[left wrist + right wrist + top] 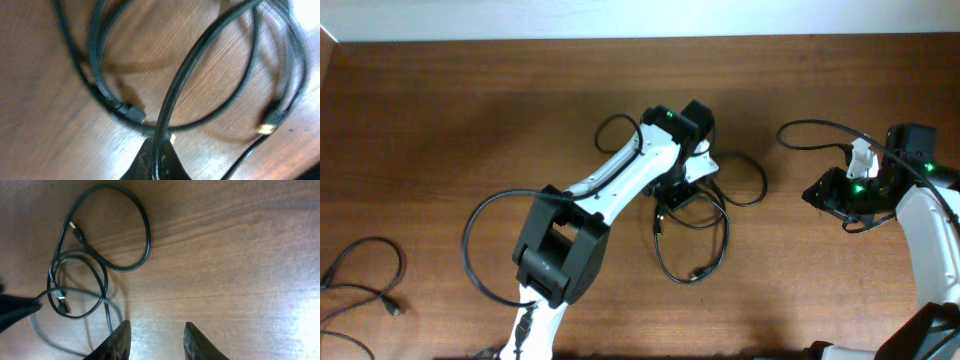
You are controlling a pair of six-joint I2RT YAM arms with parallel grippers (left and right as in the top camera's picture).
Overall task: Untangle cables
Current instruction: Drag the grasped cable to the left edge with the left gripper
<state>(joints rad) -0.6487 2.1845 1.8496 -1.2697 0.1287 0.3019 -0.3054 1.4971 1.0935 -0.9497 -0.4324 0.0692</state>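
Setting: wooden table (470, 100) seen from above, both arms reaching in toward the middle.

Cables (695, 235): mid-table, lying in loose overlapping loops; partly hidden under the left wrist, spreading toward the near edge and out to the right.

Cord count in the bunch: cannot tell, too many crossings.

Left gripper (158, 146): closed together, clamped on one strand of the cables; pinched right at the fingertips, then arcing up and to the right across the other loops.

Near the left gripper: black plug (131, 111) flat on the wood just left of the pinched strand; metal-tipped plug (267, 125) further right, inside the outer loops.

Right gripper (157, 326): fingers spread apart, gripping nothing, only bare wood showing between them; positioned to the right of the bunch, not touching it.

From the right wrist: cables up and to the left of the fingers; one wide open loop with a silver-tipped plug (75, 230) inside it; smaller loops below, with a second plug (61, 300) among them; dark tip of the left gripper at the left edge, a strand running out from it.

Stray cord (360, 275): thin, black, at the left edge near the front corner, well apart from the bunch; small plug end (392, 308) pointing toward the near edge.

Arm wiring (475, 245): thicker black cable looping off the left arm, another arching above the right arm; separate from the bunch.
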